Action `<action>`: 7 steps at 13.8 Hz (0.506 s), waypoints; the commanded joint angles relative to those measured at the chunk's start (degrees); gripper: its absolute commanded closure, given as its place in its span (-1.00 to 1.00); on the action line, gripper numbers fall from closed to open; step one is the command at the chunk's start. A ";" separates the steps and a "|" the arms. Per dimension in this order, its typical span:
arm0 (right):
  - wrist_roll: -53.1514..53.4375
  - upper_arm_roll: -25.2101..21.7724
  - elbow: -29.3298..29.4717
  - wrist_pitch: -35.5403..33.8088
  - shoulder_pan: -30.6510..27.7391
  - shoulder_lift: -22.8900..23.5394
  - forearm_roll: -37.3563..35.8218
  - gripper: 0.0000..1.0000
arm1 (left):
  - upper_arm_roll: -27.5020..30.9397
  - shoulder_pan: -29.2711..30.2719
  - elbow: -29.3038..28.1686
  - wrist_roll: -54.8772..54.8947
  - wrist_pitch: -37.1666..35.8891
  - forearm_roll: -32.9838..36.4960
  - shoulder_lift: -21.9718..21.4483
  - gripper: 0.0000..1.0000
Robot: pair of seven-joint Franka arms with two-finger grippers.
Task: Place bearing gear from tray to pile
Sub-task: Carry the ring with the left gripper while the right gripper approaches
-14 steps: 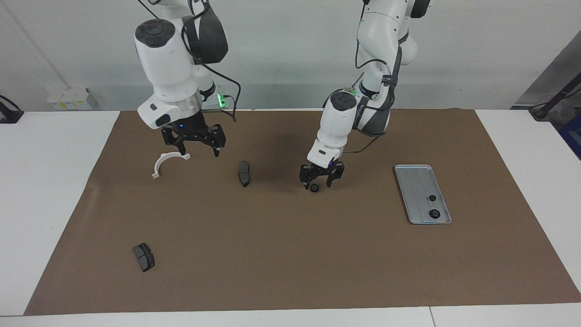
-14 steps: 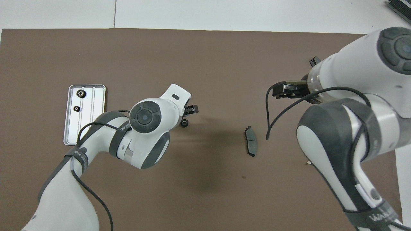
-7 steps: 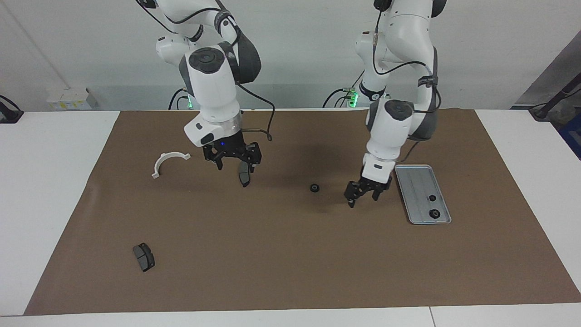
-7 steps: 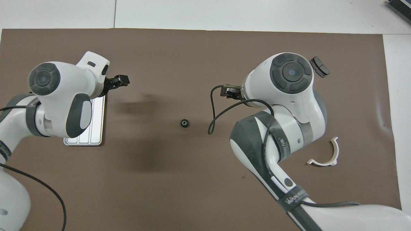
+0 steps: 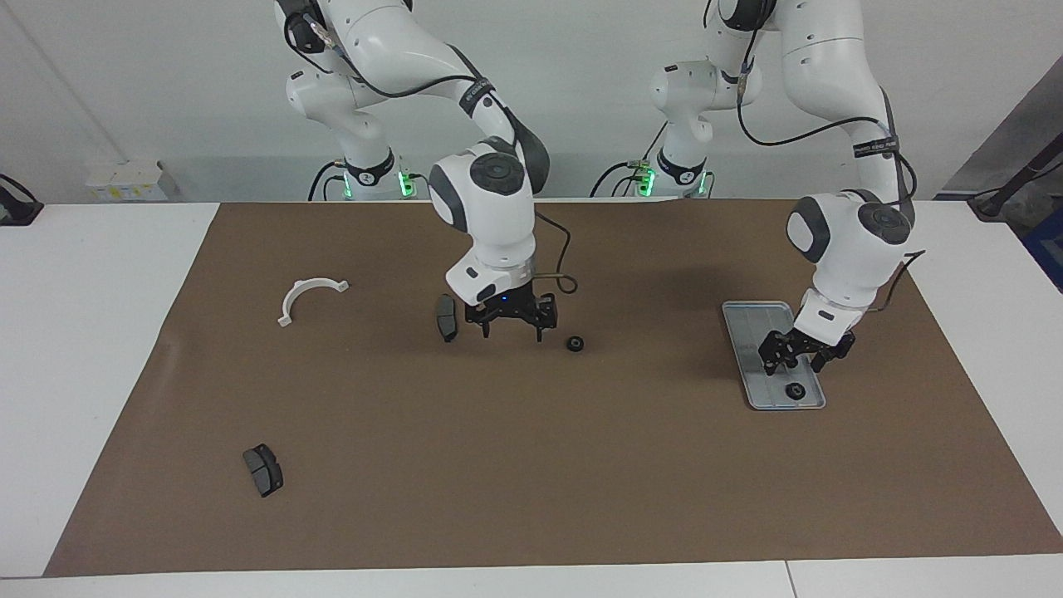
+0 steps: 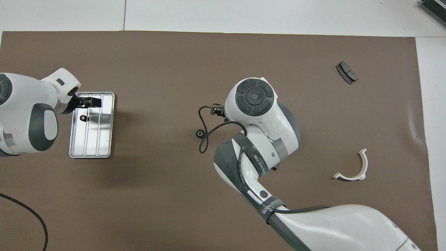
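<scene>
The silver tray (image 5: pixel 751 328) (image 6: pixel 104 139) lies toward the left arm's end of the mat. My left gripper (image 5: pixel 796 363) (image 6: pixel 92 102) hangs open over it, with nothing between its fingers. One black bearing gear (image 5: pixel 795 392) shows on the tray beside the gripper in the facing view, and one gear (image 6: pixel 83 118) in the overhead view. Another bearing gear (image 5: pixel 575 343) (image 6: pixel 200 133) lies loose mid-mat. My right gripper (image 5: pixel 512 325) hovers open and empty over the mat between that gear and a dark brake pad (image 5: pixel 447 317). The pile's white half-ring bracket (image 5: pixel 309 295) (image 6: pixel 355 167) lies toward the right arm's end.
A second brake pad (image 5: pixel 263 469) (image 6: pixel 346 72) lies far from the robots toward the right arm's end. The brown mat (image 5: pixel 531 482) covers the white table. The right arm's cable (image 6: pixel 204 139) loops down close to the loose gear.
The left gripper left the gear on the mid-mat and swung over to the tray. The right gripper moved from the white bracket past the brake pad toward the loose gear.
</scene>
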 commanded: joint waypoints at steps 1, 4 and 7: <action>5.48 0.01 7.48 -0.49 2.41 7.04 -4.04 -1.00 | -0.65 2.08 -3.22 7.37 0.04 -0.07 -1.12 -0.75; 9.70 0.01 9.43 1.34 5.13 10.38 -4.05 -1.00 | -0.56 2.26 -4.98 7.56 0.39 -0.16 -1.03 -0.47; 10.15 0.10 9.43 3.37 5.92 10.92 -4.66 -0.72 | -0.56 2.17 -5.78 7.47 0.22 -0.16 -1.12 -0.29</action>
